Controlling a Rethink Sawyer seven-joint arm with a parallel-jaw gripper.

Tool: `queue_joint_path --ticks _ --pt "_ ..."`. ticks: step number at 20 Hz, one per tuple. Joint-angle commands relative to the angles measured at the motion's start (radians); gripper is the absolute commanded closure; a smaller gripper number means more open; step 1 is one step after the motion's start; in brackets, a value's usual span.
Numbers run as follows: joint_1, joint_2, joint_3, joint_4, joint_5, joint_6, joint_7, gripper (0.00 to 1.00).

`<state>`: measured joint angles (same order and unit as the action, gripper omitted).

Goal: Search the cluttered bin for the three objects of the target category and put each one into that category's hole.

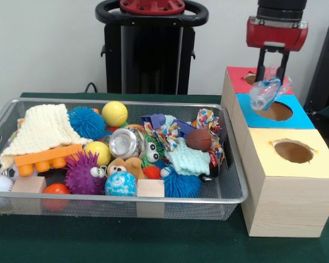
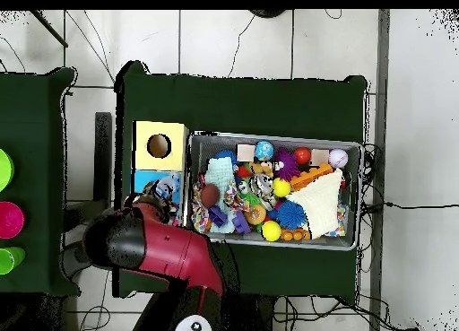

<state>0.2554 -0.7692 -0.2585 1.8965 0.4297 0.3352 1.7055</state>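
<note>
Front view: the red and black gripper (image 1: pixel 273 70) hangs at the 1 o'clock part of the scene, directly above the blue-topped section of the pale wooden sorting box (image 1: pixel 285 205). Its two dark fingers (image 1: pixel 261 61) are clamped on a crumpled clear plastic bottle (image 1: pixel 266 91), which dangles tilted just over the round hole in the blue top (image 1: pixel 275 112). I cannot tell whether the bottle touches the box top.

The box has three coloured tops in a row: red (image 1: pixel 242 79) at 12 o'clock of the blue one, and yellow (image 1: pixel 293 151) at 6 o'clock of it, each with its own hole.

The silver wire-mesh bin (image 1: pixel 230 198) sits just beside the box, at its 9 o'clock, on the dark green table cover (image 1: pixel 153 241). Inside, near the middle, a silver metal can (image 1: pixel 126 143) lies on its side. A cream knitted cloth (image 1: pixel 41 131) fills the 10 o'clock corner over an orange toy brick (image 1: pixel 46 158). A yellow ball (image 1: pixel 114 114) rests at 12 o'clock; a small brown basketball (image 1: pixel 198 139) at 3 o'clock; a purple spiky ball (image 1: pixel 81 175) toward 7 o'clock.

Overhead view: the red arm (image 2: pixel 157 247) covers the box's red end.
</note>
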Motion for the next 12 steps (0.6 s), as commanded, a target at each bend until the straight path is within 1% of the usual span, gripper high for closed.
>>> queue_joint_path --ticks 1,8,12 --pt "-0.057 0.056 0.101 0.107 0.029 -0.112 0.247 1.0" --pt "-0.088 0.101 0.15 0.123 0.021 -0.213 0.253 1.0" --pt "-0.059 0.111 0.126 0.111 0.041 -0.201 0.271 1.0"
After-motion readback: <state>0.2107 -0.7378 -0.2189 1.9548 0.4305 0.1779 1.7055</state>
